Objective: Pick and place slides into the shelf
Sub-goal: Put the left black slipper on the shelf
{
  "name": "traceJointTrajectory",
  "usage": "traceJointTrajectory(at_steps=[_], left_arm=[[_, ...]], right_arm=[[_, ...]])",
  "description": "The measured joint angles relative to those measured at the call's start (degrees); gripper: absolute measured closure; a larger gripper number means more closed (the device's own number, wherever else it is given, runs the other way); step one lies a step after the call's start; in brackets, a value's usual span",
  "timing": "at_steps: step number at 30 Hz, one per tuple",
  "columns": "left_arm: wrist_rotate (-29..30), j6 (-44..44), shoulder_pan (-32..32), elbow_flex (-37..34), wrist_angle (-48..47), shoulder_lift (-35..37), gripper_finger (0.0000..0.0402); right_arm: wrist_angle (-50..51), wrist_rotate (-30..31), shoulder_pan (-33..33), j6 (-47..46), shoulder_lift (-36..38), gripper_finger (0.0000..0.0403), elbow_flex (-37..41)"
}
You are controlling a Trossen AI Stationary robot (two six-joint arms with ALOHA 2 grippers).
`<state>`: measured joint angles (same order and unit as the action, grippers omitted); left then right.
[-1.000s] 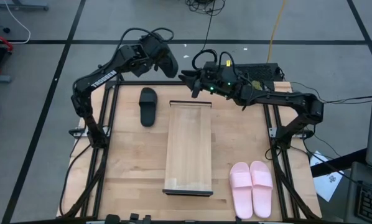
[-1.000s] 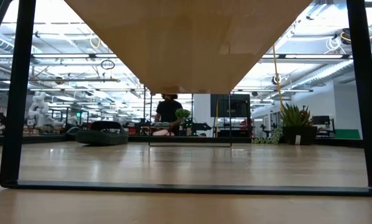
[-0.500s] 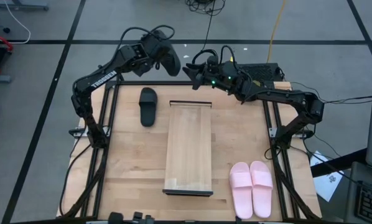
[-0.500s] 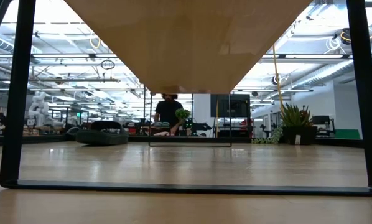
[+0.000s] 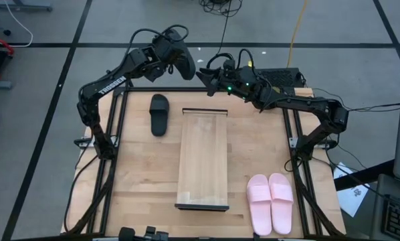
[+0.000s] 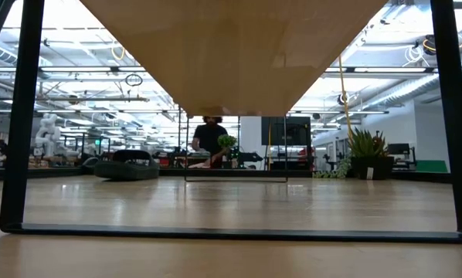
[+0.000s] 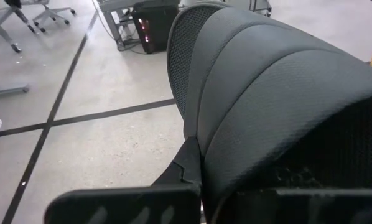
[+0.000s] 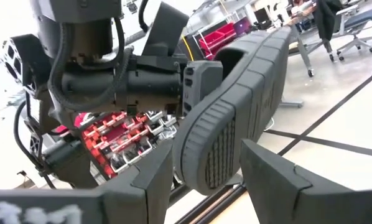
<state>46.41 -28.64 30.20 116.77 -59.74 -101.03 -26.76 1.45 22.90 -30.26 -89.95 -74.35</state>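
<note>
Four slides: two black, two pink.
Black: one on the tabletop (image 5: 140, 194) at eleven o'clock (image 5: 159, 114); one clamped in my left hand (image 5: 176, 63), raised beyond twelve o'clock (image 5: 182, 64).
Pink pair (image 5: 270, 202): five o'clock.
Shelf (image 5: 203, 159): centre, bare.
Right hand (image 5: 203, 75): fingers apart, holding nothing, facing that sole.

A big wooden table (image 5: 140, 174) stands on a grey floor (image 5: 46, 73) with dark lines across it. Just past the table's far edge sits a black box (image 5: 283, 75), and a yellow cable (image 5: 295, 30) runs over the floor beyond that box. Far behind the table in the low view, a person in a dark top (image 6: 209, 137) is next to a small green plant (image 6: 228, 142), and a bigger spiky plant (image 6: 365, 144) is off to one side.
</note>
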Motion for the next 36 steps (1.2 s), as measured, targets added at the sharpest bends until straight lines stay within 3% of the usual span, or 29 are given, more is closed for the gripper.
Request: traceJointTrajectory(at_steps=[7, 12, 19, 30, 36], left_arm=[[2.5, 0.7, -0.6, 0.0, 0.2, -1.6, 0.0401], [5.8, 3.3, -1.5, 0.0, 0.3, -3.4, 0.0401], [6.0, 4.3, -1.6, 0.0, 0.8, -3.7, 0.0401], [4.8, 6.1, -1.6, 0.0, 0.5, -3.7, 0.0401], [4.0, 8.1, -1.6, 0.0, 4.8, -3.7, 0.0401]], right_arm=[[-2.1, -0.3, 0.0, -2.6, -2.5, 0.0226, -0.1], [-4.3, -1.4, 0.0, -4.5, -4.9, 0.0197, 0.0], [-3.9, -0.2, 1.0, -3.7, -4.9, 0.0159, 0.0], [-0.9, 0.3, 2.7, -3.6, -4.8, 0.0156, 0.0], [-1.1, 0.1, 2.7, -4.8, -5.1, 0.0156, -0.1]])
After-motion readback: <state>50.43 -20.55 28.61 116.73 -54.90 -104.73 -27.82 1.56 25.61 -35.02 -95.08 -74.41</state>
